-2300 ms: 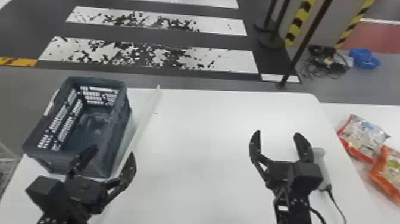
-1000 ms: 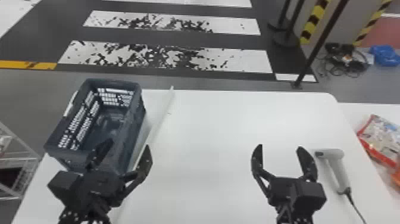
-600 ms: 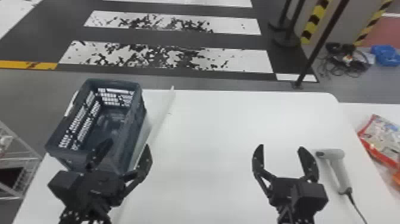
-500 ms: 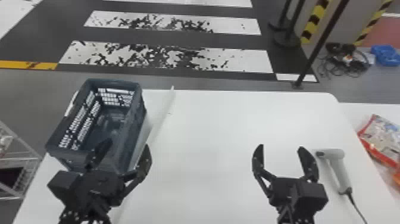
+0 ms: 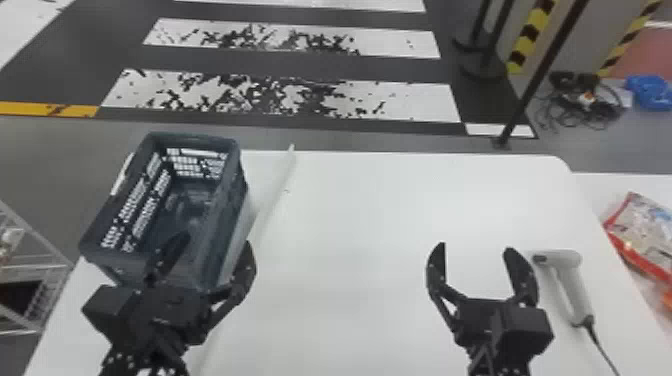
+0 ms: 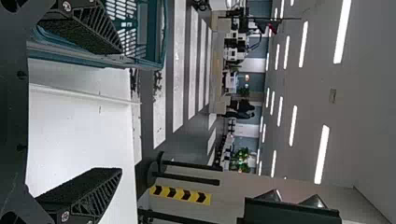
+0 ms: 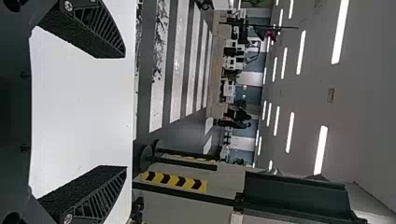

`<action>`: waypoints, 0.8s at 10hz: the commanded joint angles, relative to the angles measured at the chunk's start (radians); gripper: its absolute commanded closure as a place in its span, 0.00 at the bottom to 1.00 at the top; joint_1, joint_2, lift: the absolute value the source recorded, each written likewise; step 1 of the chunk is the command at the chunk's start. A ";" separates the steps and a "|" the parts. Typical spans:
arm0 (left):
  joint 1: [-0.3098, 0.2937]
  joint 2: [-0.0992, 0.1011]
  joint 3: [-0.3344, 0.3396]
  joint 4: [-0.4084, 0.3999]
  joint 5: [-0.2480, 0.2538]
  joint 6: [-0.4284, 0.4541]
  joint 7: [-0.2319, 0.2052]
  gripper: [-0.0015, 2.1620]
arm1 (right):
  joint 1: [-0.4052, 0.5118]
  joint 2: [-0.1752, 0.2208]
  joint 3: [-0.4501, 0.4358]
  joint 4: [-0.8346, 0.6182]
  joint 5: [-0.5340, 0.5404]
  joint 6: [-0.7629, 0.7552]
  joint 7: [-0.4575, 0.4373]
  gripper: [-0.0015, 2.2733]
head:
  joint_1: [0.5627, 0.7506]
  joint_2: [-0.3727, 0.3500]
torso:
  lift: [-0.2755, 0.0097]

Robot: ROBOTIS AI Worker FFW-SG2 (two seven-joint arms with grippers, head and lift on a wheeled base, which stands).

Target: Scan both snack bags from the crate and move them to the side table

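Both Snack Bags on the Side Table as Our Grippers Back Off

Our head view has swung, sliding the scene rightward in frame, and our right gripper [image 5: 475,247] has drawn clear of the handheld barcode scanner [image 5: 562,260], which it partly covered a moment ago. Since then, both arms are holding steady.

The red-and-white snack bag [image 5: 645,225] lies on the side table [image 5: 597,187], with part of the orange snack bag [image 5: 667,298] just beside it at the view's edge. We judge the moving done; whether both were scanned, we cannot tell.

Our left gripper [image 5: 215,242] is released, fingers spread at the near end of the plastic crate [image 5: 220,220]. The right is released too, spread above the white worktable [image 5: 350,225]. Probably only parking the arms remains.
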 commanded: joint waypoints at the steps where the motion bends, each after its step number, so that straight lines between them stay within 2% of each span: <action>1: 0.000 0.000 0.000 0.000 0.000 0.000 0.000 0.05 | -0.001 0.000 0.002 0.000 0.001 0.000 0.000 0.03 | 0.70 0.46 | 0.86; 8: -0.001 0.000 0.000 0.002 0.000 0.003 0.000 0.05 | 0.002 0.000 0.004 -0.003 0.001 0.000 -0.010 0.04 | 0.70 0.46 | 0.86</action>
